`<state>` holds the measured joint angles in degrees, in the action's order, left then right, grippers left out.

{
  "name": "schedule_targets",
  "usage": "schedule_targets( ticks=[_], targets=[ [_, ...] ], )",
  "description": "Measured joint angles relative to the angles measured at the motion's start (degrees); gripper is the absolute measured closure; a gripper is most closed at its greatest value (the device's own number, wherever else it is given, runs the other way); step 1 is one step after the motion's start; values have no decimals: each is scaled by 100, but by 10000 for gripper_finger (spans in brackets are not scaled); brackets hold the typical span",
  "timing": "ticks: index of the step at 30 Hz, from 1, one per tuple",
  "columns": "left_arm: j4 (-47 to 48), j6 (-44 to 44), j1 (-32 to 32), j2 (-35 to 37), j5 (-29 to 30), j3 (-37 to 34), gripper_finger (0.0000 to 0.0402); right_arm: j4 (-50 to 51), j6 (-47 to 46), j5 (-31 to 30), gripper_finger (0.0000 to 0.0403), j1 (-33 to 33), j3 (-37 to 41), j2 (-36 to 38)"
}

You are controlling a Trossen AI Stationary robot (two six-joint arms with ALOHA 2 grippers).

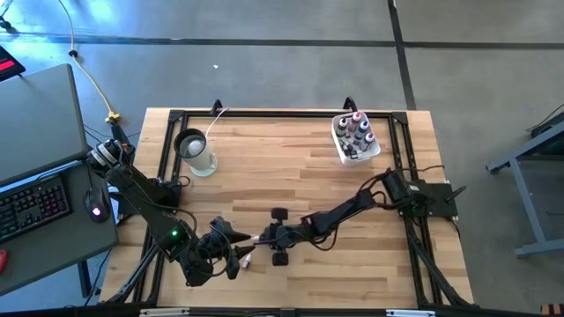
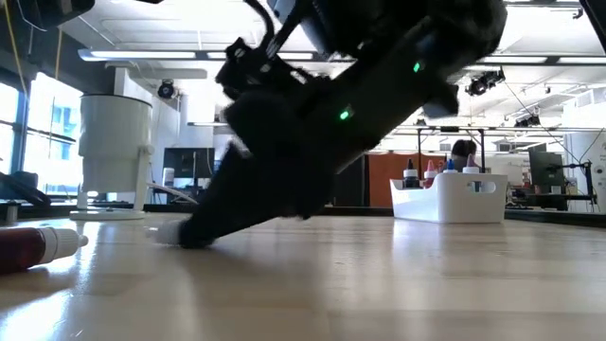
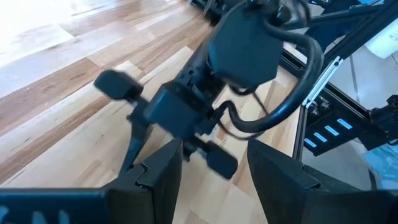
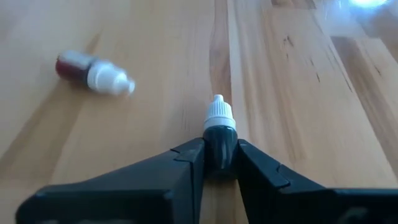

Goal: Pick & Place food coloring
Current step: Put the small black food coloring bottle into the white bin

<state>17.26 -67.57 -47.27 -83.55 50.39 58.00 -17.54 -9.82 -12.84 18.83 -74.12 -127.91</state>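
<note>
The right gripper [image 4: 219, 163] pinches a dark, white-tipped dropper bottle [image 4: 219, 127]; a red one [image 4: 93, 73] lies nearby. The left gripper [image 3: 211, 177] is spread, near the right gripper.

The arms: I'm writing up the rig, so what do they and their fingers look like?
Both arms are dark, jointed links. The left arm shows a small green light; the right arm carries looping black cable. The right gripper has two matte black, wedge-shaped fingers. The left gripper looks the same.
</note>
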Motion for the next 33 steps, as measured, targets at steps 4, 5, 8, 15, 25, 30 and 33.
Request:
schedule_targets(
  ticks=[4, 5, 8, 15, 25, 30, 33],
  targets=[
    [-1, 0, 0, 0, -10, -1, 221, 1117, 24, -97, 322, -13, 17, 618],
    [1, 0, 0, 0, -14, 0, 221, 1452, 3, -240, 321, -13, 16, 840],
    [-10, 0, 0, 0, -44, 0, 221, 2577, -53, -951, 323, -15, 6, 1529],
    [-34, 0, 0, 0, -98, 0, 221, 5674, -412, -2790, 327, -68, 4, 3374],
    [-39, 0, -2, 0, -142, 0, 221, 6296, -1826, -2961, 326, -1390, 2205, 5551],
    [-40, 30, 0, 0, -44, -1, 221, 4523, -1090, -2992, 325, -2285, 3752, 6267],
    [-42, 29, 0, 0, 40, 0, 221, 3306, -686, -2399, 325, -2786, 4277, 6443]
  ],
)
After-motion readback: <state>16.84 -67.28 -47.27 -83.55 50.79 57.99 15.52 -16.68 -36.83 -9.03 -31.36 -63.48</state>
